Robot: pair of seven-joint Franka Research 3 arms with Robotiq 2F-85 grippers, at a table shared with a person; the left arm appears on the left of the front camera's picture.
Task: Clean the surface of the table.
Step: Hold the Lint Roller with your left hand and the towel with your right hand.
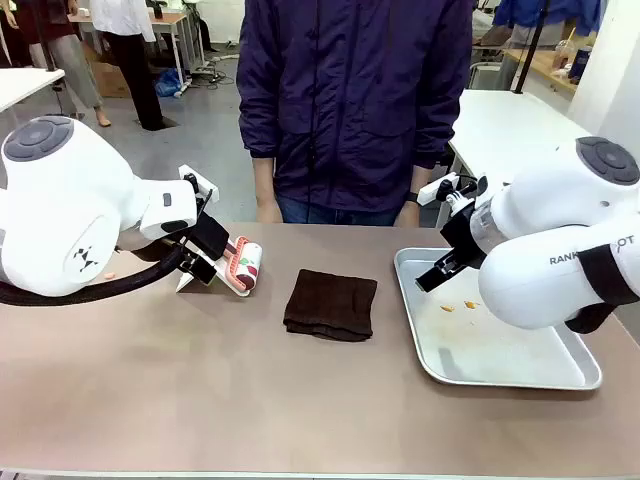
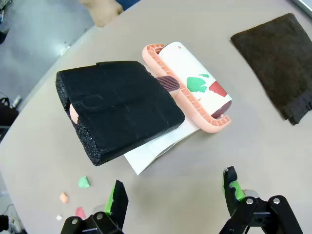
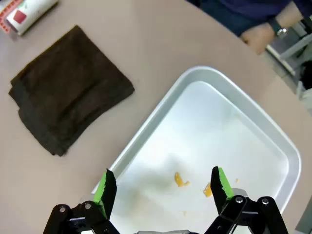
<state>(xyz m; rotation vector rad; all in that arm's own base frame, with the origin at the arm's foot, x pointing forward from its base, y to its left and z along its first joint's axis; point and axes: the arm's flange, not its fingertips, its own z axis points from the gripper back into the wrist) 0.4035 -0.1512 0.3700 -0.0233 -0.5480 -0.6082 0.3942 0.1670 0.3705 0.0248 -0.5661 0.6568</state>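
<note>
The brownish counter (image 1: 200, 380) spans the whole front view, from the near edge out to the person standing at 12 o'clock. On its right side, toward 3 o'clock, lies a shiny metal tray (image 1: 520, 350). The tray holds a few small orange crumbs (image 1: 447, 307), gathered toward its 10 o'clock part; the rest of its floor is bare.

The right end effector (image 3: 162, 187) hangs over the tray's left far corner. Its green pads are spread wide with nothing between them, and the crumbs lie just ahead of the fingertips in the right wrist view.

At the middle of the counter rests a folded dark brown cloth (image 1: 330, 303), apart from the tray.

At 9 o'clock from the cloth lies a lint roller (image 2: 195, 83) in a salmon-pink frame. Its white roll carries green and dark red scraps. Its handle (image 2: 122, 105) is wrapped in black foam, and a white sheet (image 2: 151, 151) lies under it.

The left end effector (image 2: 175, 195) is also fully open and grips nothing. Its fingertips stand just short of the foam handle, and they do not touch the counter.

In the left wrist view, small green (image 2: 84, 182), orange and red bits lie on the counter at 8 o'clock from the handle.

The person's hand (image 3: 263, 31) rests by the far edge.
</note>
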